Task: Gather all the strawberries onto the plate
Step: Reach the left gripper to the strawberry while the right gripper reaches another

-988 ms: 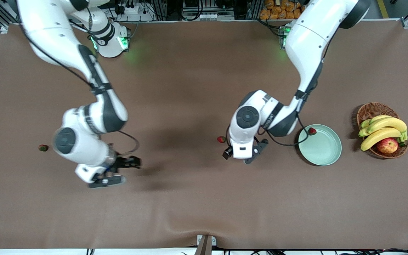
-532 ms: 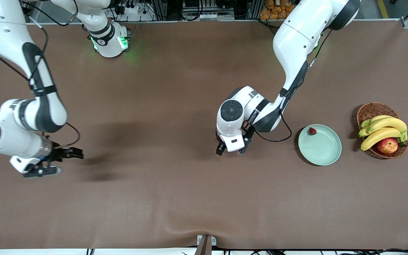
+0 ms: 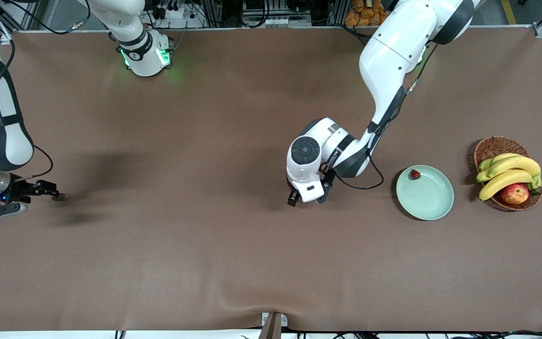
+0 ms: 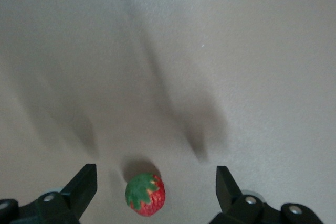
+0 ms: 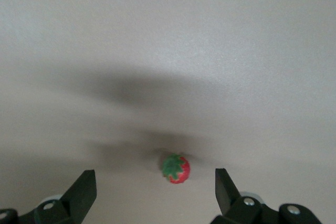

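One strawberry (image 3: 414,174) lies in the pale green plate (image 3: 433,207), near its rim on the robots' side. A second strawberry (image 4: 145,195) lies on the brown table between the spread fingers of my open left gripper (image 4: 156,183), untouched; in the front view the left gripper (image 3: 306,201) hides it. A third strawberry (image 5: 176,168) lies near the right arm's end of the table, just ahead of my open right gripper (image 5: 153,182). In the front view this strawberry (image 3: 60,197) peeks out beside the right gripper (image 3: 39,201), which holds nothing.
A wicker basket (image 3: 492,146) with bananas (image 3: 511,172) and an apple (image 3: 514,193) stands beside the plate toward the left arm's end. The brown cloth buckles slightly at the table's edge nearest the front camera.
The right arm has swung toward its end of the table and come down by the strawberry there. The left gripper has moved only a little and now covers the middle strawberry.
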Available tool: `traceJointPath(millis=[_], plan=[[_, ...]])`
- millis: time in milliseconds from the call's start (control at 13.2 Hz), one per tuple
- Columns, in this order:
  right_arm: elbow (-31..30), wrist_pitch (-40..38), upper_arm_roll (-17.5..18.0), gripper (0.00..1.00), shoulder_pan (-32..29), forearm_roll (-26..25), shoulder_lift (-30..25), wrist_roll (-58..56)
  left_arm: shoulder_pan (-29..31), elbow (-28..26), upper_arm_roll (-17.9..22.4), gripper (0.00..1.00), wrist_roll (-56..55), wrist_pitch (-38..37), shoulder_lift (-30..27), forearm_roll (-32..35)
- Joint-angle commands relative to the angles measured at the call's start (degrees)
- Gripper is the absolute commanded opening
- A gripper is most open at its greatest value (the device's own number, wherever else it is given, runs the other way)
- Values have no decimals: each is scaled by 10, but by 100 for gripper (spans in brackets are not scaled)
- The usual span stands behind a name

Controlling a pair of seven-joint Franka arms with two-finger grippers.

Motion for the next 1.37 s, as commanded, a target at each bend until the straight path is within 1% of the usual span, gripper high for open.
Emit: traceJointPath(millis=[0,228,304,380,532,608,684,836,988,1140,1292], plan=[[-66,91,12,100,-27,-23,-5,-89,-11,14,4,95,-11,9,19,0],[-67,95,13,100,-29,-61,2,-153,-15,16,4,78,-11,17,24,-2],[-67,95,13,100,-29,-70,4,-169,-15,16,4,66,-11,17,25,-2],[-65,95,13,100,-30,-78,8,-195,-15,16,4,40,-11,18,25,-2],[-62,104,13,100,-31,-80,19,-233,-15,16,4,6,-6,18,25,-2],[-62,116,13,100,-31,-80,25,-249,-15,16,4,0,-2,18,25,-1],[-62,128,13,100,-32,-80,33,-271,-10,15,4,0,-1,19,21,-2],[-62,148,13,100,-36,-80,46,-296,32,14,-7,0,37,23,-1,-6],[-54,155,13,100,-37,-80,58,-321,70,8,-14,0,84,11,-30,-7],[-47,155,13,100,-43,-80,65,-330,110,7,-22,0,159,-42,-53,-7],[-47,154,13,100,-45,-79,66,-330,153,-21,-22,0,242,-78,-92,-7]])
